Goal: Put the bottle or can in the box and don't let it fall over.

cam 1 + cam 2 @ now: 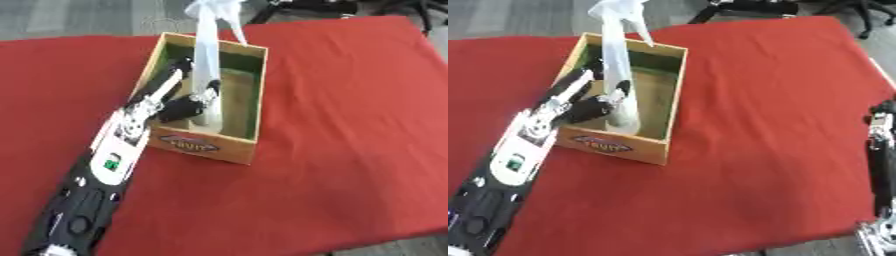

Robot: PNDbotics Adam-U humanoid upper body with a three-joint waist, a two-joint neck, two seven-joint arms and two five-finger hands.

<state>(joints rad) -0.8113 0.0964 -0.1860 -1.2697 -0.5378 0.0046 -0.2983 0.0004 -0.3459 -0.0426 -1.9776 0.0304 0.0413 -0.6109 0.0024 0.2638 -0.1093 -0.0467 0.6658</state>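
A red tablecloth (350, 125) covers the table, with wide bare cloth to the right of the box (203, 145) and in front of it; the cloth's far edge runs just behind the box, and its near right edge shows at the bottom corner. The box is a small open wooden tray with a green lining and a printed label on its near wall.

The left hand (179, 106) reaches in over the box's left wall, the forearm running up from the lower left corner. Its thumb and fingers are at the lower part of a tall white spray bottle (206, 75), which stands roughly upright inside the box, its base on the floor near the front. The bottle's trigger head rises well above the rim. Whether, or how fully, the fingers wrap the far side cannot be told, since the bottle hides that side.

Only the right eye view shows the right arm (879, 165), hanging along the right edge, well apart from the box; its hand is only partly visible.
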